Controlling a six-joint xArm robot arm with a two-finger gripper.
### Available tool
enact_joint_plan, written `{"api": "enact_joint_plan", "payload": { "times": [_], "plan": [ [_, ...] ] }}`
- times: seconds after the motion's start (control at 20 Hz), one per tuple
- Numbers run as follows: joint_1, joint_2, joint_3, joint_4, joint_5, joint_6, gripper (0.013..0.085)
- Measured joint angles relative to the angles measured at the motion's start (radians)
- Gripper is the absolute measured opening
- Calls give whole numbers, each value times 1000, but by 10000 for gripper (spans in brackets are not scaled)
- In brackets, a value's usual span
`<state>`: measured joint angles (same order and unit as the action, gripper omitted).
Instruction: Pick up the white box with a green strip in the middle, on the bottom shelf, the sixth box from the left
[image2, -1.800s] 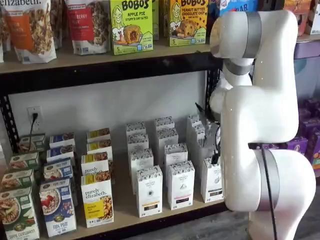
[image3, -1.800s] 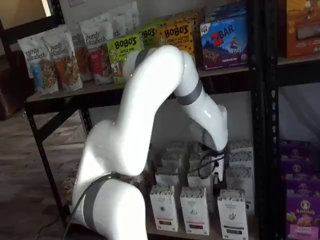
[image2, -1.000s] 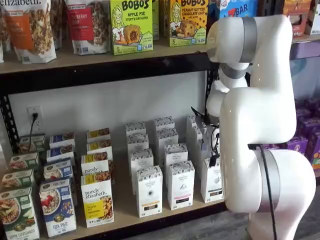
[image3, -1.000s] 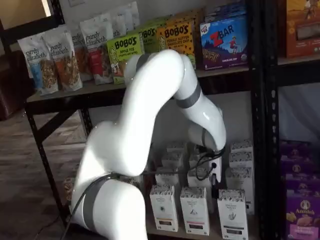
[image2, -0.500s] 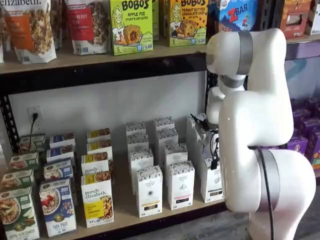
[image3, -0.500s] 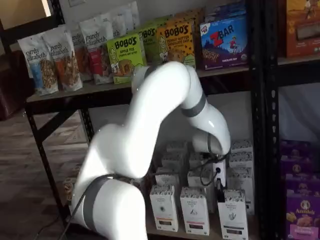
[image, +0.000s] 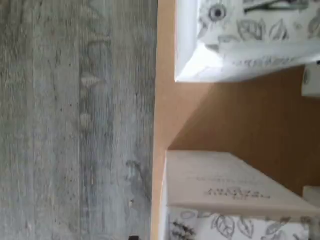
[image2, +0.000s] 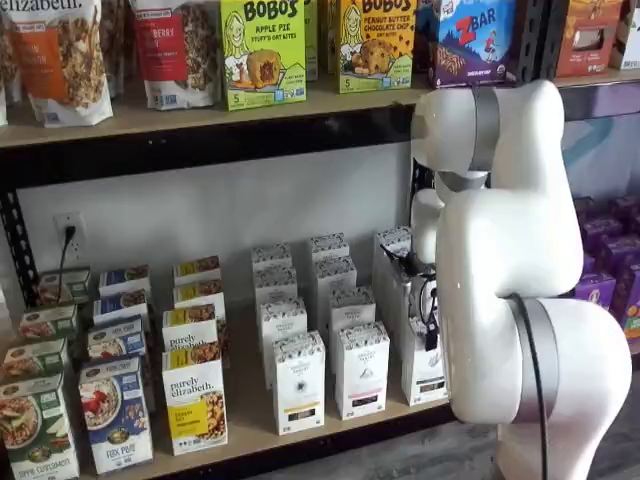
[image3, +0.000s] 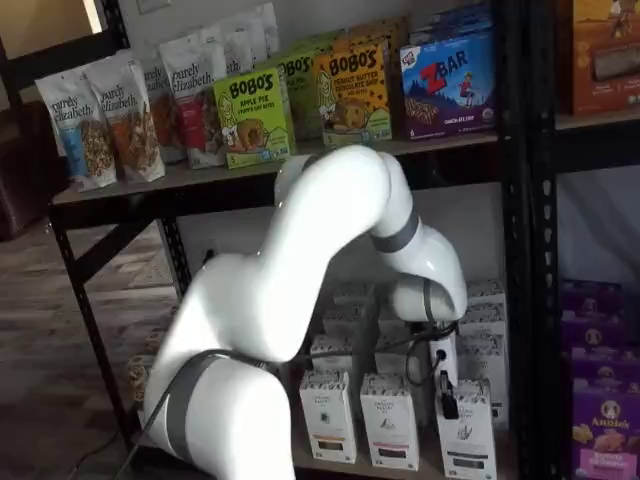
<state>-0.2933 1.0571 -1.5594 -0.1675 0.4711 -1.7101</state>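
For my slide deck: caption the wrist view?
Looking down over the bottom shelf edge: two white boxes with leaf-patterned tops, grey wood floor alongside.

You're looking at a white box of matt paperboard with a leaf print on its top, standing on the bottom shelf, a smooth tan board that looks like fibreboard with a black painted steel front rail. Your arm wears glossy white plastic shells with dull grey bands at the joints, and the granola bags on the upper shelf show a slight sheen. In the wrist view the floor reads as grey wood-grain planks with a matt, weathered look.
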Motion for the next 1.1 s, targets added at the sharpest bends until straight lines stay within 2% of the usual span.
{"api": "enact_joint_plan", "payload": {
  "times": [0.2, 0.4, 0.5, 0.55, 0.6, 0.75, 0.8, 1.05, 1.1],
  "plan": [
    [-3, 21, -27, -44, 29, 35, 850],
    [-4, 26, -36, -40, 42, 31, 850],
    [-3, 27, -37, -34, 44, 26, 770],
    [-3, 26, -37, -33, 44, 26, 770],
    [-3, 26, -35, -35, 42, 27, 730],
    [-4, 23, -31, -34, 39, 25, 690],
    [-4, 21, -28, -31, 34, 22, 650],
    [-6, 16, -14, -29, 17, 19, 650],
    [-6, 14, -13, -29, 19, 20, 610]
  ]
}}
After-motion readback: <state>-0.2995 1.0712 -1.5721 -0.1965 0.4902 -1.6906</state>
